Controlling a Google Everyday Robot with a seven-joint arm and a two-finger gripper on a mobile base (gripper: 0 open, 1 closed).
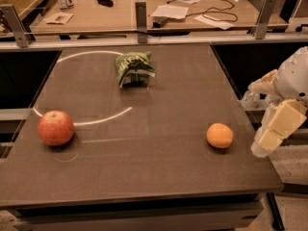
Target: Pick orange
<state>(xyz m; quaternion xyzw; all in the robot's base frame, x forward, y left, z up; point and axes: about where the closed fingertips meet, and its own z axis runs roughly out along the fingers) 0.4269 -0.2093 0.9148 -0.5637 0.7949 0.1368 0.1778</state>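
Observation:
The orange (220,135) is a small round bright orange fruit lying on the dark table (159,177) near its right edge, towards the front. My gripper (263,146) hangs at the far right of the camera view, just off the table's right edge. It sits to the right of the orange, about level with it and not touching it. The white arm (292,78) rises behind the gripper.
A larger red apple (56,127) lies at the table's front left. A crumpled green bag (134,69) lies at the back middle. A rail with metal posts (140,14) runs behind the table, with a desk of papers and cables beyond.

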